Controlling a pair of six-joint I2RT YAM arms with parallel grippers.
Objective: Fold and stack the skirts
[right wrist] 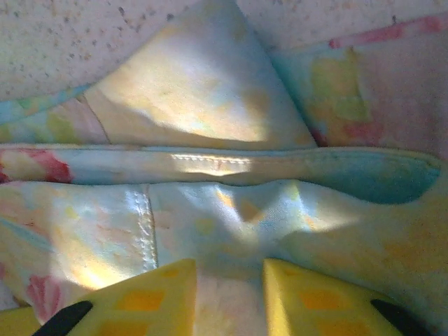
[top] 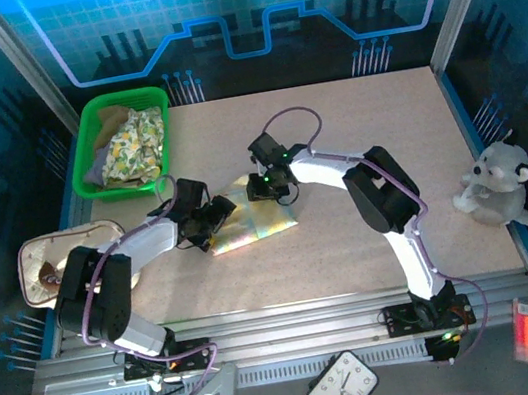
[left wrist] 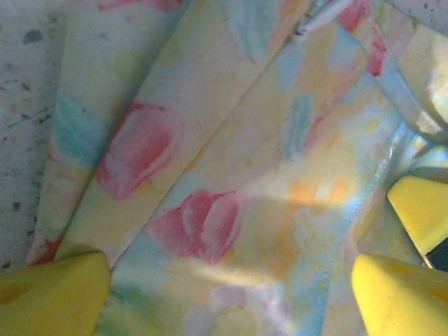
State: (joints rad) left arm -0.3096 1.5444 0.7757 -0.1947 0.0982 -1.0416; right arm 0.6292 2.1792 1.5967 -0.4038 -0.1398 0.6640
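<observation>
Speckled bench (top: 432, 239), pale yellow floral skirt (top: 253, 222) folded flat, left end effector (left wrist: 231, 269) spread wide, right end effector (right wrist: 229, 269) narrowly apart

Floral skirt (top: 253, 222) is showing as thin smooth cloth, catching a faint sheen, with stitched seams standing raised. Table (top: 381, 107) is reading as matt, speckled, finely grainy. Green basket (top: 126, 97) is shining like glossy plastic. Plush toy (top: 494, 187) is looking fuzzy. Fingers (left wrist: 56, 294) of the left gripper (left wrist: 231, 273) are appearing as smooth matt yellow plastic.
</observation>
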